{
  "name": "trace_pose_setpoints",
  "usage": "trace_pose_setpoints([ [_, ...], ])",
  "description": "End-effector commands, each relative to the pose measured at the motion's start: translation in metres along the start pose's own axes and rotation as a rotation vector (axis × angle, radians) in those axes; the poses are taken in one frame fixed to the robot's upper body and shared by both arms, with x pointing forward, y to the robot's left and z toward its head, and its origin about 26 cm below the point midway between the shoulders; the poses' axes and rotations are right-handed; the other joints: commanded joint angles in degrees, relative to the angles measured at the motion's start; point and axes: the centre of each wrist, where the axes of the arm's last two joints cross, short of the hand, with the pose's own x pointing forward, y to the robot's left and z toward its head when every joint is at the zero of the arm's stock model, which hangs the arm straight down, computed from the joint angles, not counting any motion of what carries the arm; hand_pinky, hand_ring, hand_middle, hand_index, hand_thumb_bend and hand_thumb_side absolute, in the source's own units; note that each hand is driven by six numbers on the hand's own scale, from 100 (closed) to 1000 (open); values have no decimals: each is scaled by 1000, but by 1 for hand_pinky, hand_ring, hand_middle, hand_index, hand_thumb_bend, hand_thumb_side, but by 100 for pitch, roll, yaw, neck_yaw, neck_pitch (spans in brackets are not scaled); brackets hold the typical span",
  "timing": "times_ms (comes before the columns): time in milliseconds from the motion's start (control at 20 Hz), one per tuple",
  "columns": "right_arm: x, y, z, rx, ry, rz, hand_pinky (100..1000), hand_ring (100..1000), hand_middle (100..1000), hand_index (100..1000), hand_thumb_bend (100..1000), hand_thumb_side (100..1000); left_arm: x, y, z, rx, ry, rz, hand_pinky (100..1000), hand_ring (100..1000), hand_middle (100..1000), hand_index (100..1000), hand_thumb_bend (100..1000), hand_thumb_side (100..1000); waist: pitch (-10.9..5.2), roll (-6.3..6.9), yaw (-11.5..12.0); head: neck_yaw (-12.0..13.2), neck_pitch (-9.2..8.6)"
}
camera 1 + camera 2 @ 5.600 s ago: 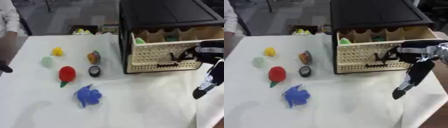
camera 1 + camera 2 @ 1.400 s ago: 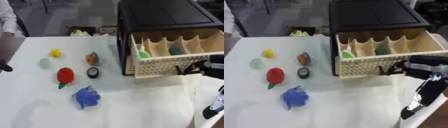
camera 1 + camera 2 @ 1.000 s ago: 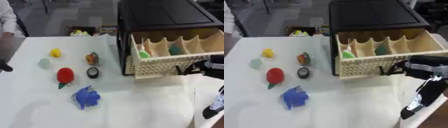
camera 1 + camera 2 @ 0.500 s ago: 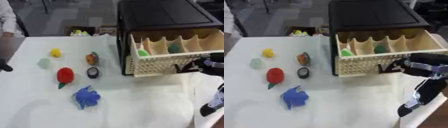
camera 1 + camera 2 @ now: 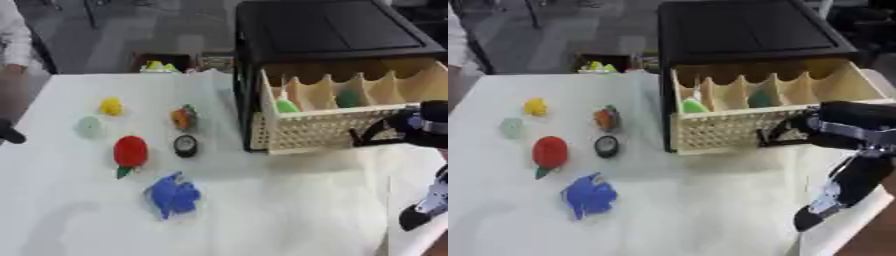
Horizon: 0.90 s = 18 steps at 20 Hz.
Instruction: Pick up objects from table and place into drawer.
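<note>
Drawer (image 5: 737,127): pale perforated front, standing pulled out from the black cabinet (image 5: 745,30); several divided compartments showed, with a green piece (image 5: 695,106) in the one nearest my left and a darker green piece (image 5: 760,99) further right.

Right hand (image 5: 798,131): at the drawer front, fingers closed at what looked like the dark handle (image 5: 773,136); I judged it hooked on that handle, though the contact was blurred.

Left hand (image 5: 9,134): only a dark tip at the left edge of the table (image 5: 262,210); I could not tell how its fingers stood.

Items on the table, all left of the cabinet and well apart from the drawer:
- yellow piece (image 5: 110,106);
- pale green piece (image 5: 89,125);
- orange piece (image 5: 183,118);
- small black round thing (image 5: 185,145);
- red strawberry-like toy (image 5: 130,151);
- blue crumpled thing (image 5: 173,195).

Step in hand, by my reading: opening the drawer, which seemed about done.

Next move, as I judged it: move away from the handle, then take an item from the table, the black round thing or orange piece lying nearest, and carry it over the drawer front into a free compartment.
</note>
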Motion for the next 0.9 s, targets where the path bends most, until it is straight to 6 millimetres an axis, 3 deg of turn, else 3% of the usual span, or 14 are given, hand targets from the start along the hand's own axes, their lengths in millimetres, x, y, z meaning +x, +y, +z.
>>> trace_pose_setpoints([
  [50, 1, -11, 6, 3, -2, 34, 100, 100, 100, 849, 1000, 547, 7, 4, -7, -22, -17, -23, 533, 620, 647, 836, 100, 889, -94, -25, 2, 2, -70],
  [450, 1, -16, 8, -27, -18, 50, 100, 100, 100, 843, 1000, 594, 7, 4, -7, -23, -15, -24, 532, 620, 647, 835, 100, 891, -97, -37, -26, 3, -59],
  [900, 1, -29, 13, -165, -37, 86, 100, 100, 100, 841, 1000, 717, 7, 5, -6, -19, -13, -25, 533, 620, 647, 835, 100, 888, -131, -45, -47, 16, -55],
])
